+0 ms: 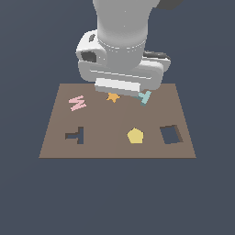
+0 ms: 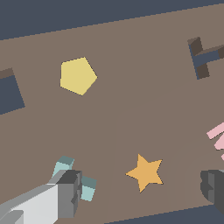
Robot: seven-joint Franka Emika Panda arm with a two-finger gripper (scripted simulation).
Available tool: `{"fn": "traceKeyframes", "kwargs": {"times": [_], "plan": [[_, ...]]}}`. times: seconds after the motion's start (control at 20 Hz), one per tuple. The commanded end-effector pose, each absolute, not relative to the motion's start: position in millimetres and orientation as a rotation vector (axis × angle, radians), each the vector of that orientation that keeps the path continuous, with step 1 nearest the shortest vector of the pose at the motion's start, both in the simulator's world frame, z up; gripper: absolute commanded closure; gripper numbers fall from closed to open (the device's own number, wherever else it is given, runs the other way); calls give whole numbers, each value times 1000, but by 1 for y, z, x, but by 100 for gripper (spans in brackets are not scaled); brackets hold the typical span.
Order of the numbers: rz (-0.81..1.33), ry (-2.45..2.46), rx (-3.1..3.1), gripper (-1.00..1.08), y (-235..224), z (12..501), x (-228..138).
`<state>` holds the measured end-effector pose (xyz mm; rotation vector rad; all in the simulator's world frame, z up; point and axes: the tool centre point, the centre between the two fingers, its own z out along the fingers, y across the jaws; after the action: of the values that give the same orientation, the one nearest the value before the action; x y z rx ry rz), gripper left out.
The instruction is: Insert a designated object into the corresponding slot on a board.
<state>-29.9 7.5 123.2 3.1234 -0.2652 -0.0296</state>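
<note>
The pale teal T-shaped block (image 1: 145, 97) lies on the brown board (image 1: 110, 137) near its far edge, towards the exterior view's right. In the wrist view the block (image 2: 89, 188) is partly covered by one finger (image 2: 70, 193). My gripper (image 2: 142, 188) is open wide and low over the board, with the orange star (image 2: 145, 172) between its fingers. The other finger (image 2: 213, 187) is well apart from the block. In the exterior view the hand (image 1: 117, 85) hides the fingers. The dark T-shaped slot (image 1: 75, 135) is at the board's near side on the exterior view's left, and it also shows in the wrist view (image 2: 203, 57).
A pink M-shaped piece (image 1: 77, 103) lies at the far side of the board on the exterior view's left. The orange star (image 1: 113, 97) sits beside the teal block. A yellow pentagon (image 1: 135, 136) and a square cutout (image 1: 170, 134) are along the near side.
</note>
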Motion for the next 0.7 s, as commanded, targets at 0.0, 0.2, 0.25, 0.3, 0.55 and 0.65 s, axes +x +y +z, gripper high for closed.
{"fn": "traceKeyframes", "kwargs": {"times": [0.0,0.2,0.25,0.3,0.55,0.65], "plan": [[-26,-328,3118,-92,18,113,-38],[-19,-446,3105,-92,37,95,-52],[-17,-475,3102,-92,42,91,-55],[-15,-502,3098,-92,46,87,-58],[-8,-613,3079,-92,66,69,-69],[-6,-647,3073,-92,73,64,-71]]}}
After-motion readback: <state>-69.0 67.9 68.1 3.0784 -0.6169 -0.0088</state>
